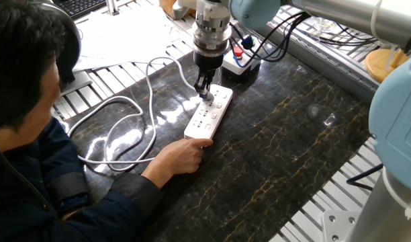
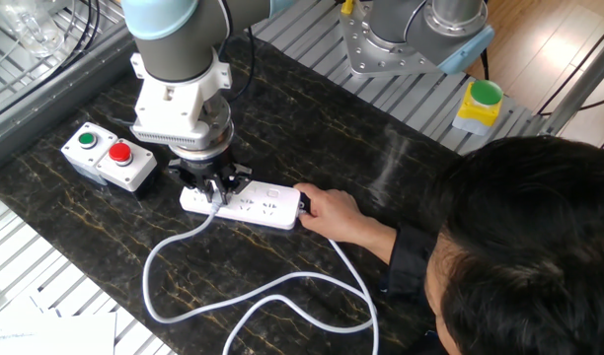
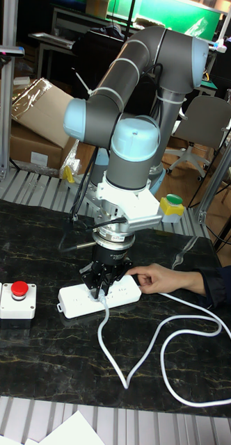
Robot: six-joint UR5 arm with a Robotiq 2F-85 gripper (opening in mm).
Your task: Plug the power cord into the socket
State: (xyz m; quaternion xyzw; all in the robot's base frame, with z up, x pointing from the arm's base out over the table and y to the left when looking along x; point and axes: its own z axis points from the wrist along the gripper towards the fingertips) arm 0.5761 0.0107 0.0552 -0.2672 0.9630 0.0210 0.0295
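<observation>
The socket [image 1: 209,115] is a flat white power strip lying on the dark marble table [image 1: 279,154]. My gripper [image 1: 203,89] points straight down over its far end, shut on the small white plug of the power cord [image 1: 150,101]. The plug's tip meets the strip's top face; I cannot tell how deep it sits. From the other side the gripper [image 2: 213,189] stands over the left end of the socket [image 2: 253,206], and the power cord [image 2: 245,296] trails off in loops. The tall view shows the gripper [image 3: 105,288], the socket [image 3: 84,304] and the power cord [image 3: 161,348].
A person's hand [image 1: 182,153] holds the strip's near end down; it also shows as a hand [image 2: 332,211] on the right end. A grey button box [image 2: 107,156] with red and green buttons stands close to the gripper. Thick black cables [image 1: 276,33] hang behind.
</observation>
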